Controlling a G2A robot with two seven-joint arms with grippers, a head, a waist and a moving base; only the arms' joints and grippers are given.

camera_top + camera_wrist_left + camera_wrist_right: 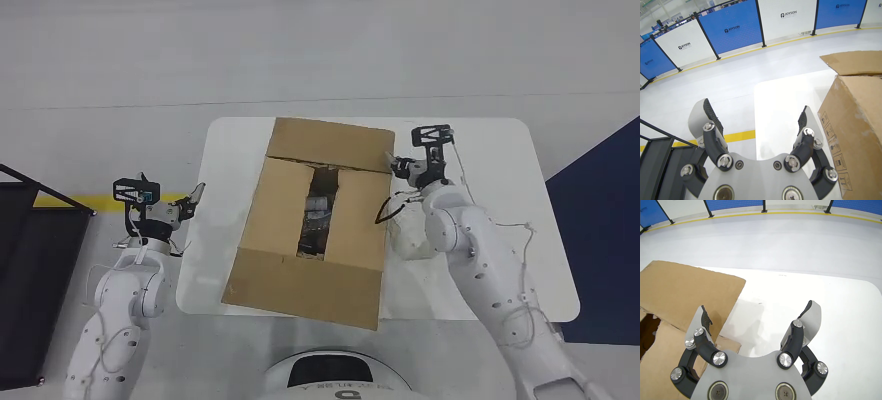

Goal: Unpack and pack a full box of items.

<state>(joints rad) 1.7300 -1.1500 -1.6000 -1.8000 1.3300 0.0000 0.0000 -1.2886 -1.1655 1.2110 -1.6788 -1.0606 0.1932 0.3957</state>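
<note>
2-armed unpacking barely begun

Left gripper (755, 111) and right gripper (757, 310) hung wide and empty either side of the cardboard box (283, 205) on the table (500, 200). Next, I judged, its inner flaps (355, 220) needed spreading first.

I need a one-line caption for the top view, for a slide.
Cardboard box, flaps ajar, on a white table; left gripper and right gripper open at either side.
</note>
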